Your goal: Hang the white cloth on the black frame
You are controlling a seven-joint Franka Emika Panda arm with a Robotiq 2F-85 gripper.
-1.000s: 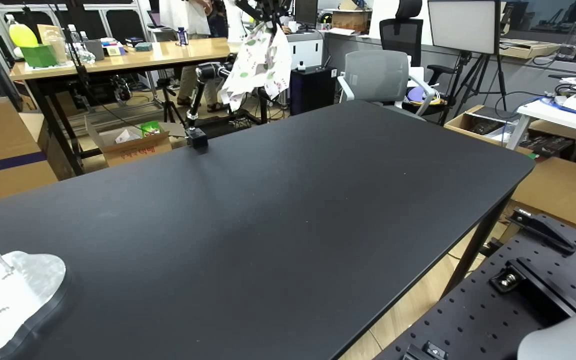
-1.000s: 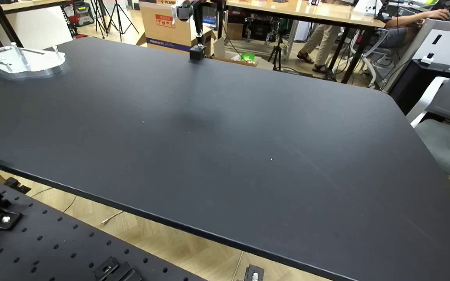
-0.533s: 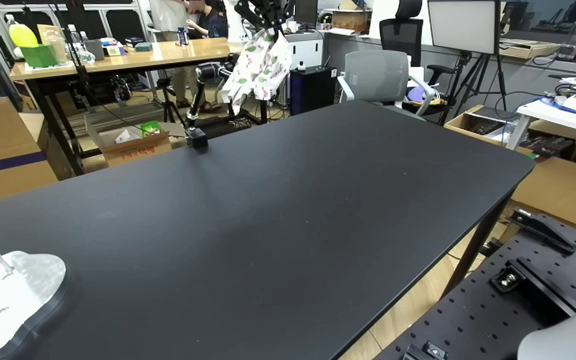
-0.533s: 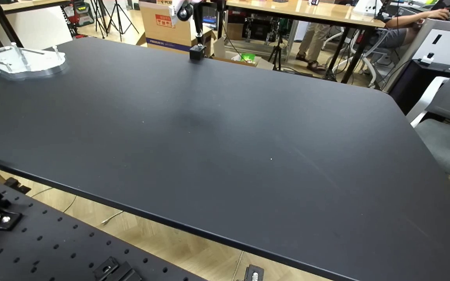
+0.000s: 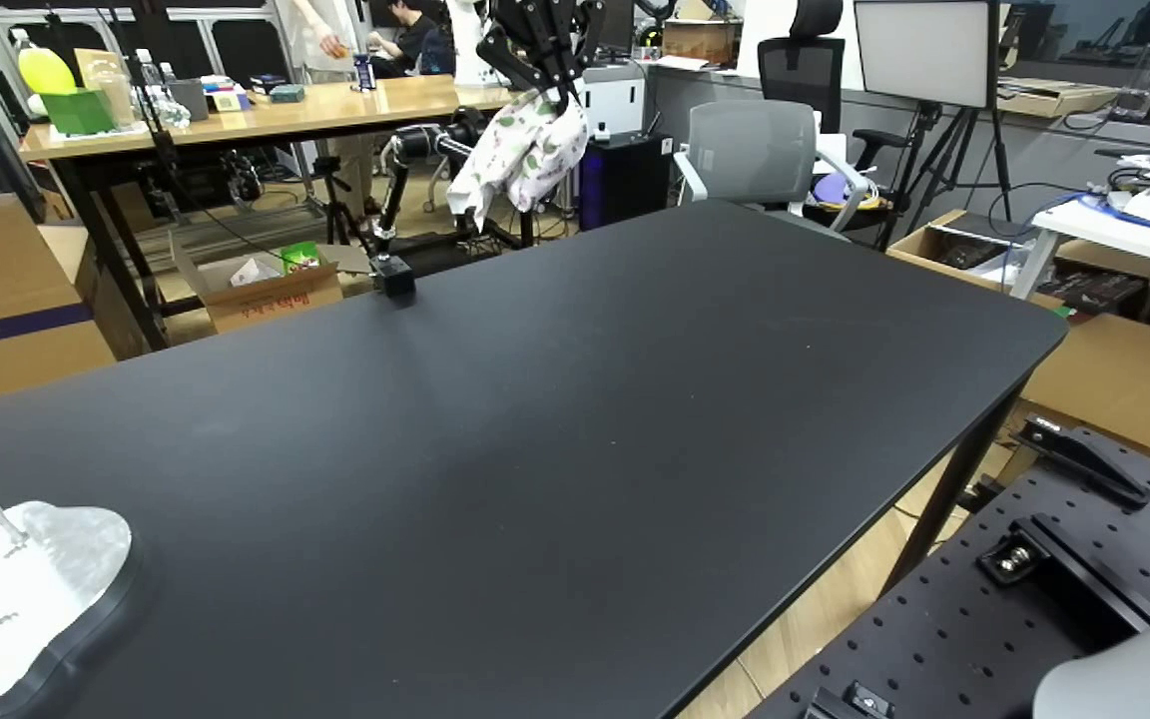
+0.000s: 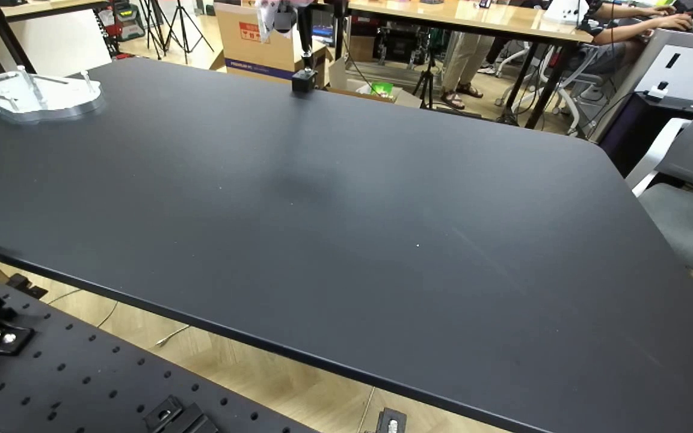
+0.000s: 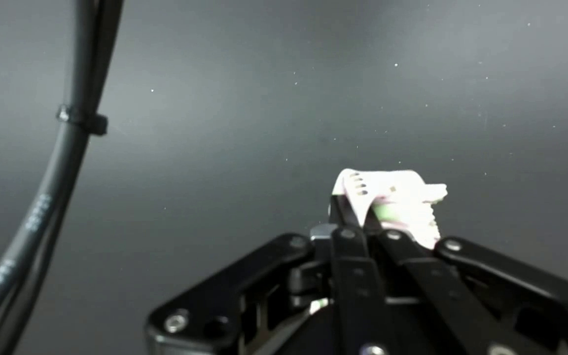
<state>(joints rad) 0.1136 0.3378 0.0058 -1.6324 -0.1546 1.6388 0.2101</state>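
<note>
The white cloth (image 5: 533,150) with a green and pink leaf print hangs in folds from my gripper (image 5: 562,98), beyond the table's far edge in an exterior view. In the wrist view my gripper (image 7: 356,213) is shut on a fold of the cloth (image 7: 412,202), above the black tabletop. The lower part of the cloth (image 6: 267,18) shows at the top edge of an exterior view; the gripper is out of that view. A black jointed stand (image 5: 397,205), perhaps the black frame, is clamped at the table's far edge. Its arm overlaps the cloth; I cannot tell whether they touch.
A white board with pegs (image 5: 66,559) lies on the black table (image 5: 575,419); it also shows in an exterior view (image 6: 52,96). A grey chair (image 5: 755,150) stands behind the table. A perforated mounting plate (image 6: 100,385) is at the near side. A cable (image 7: 62,167) crosses the wrist view.
My gripper has moved down and slightly right in an exterior view, carrying the cloth lower with it. The folds have swung and bunched. People in the background have moved.
</note>
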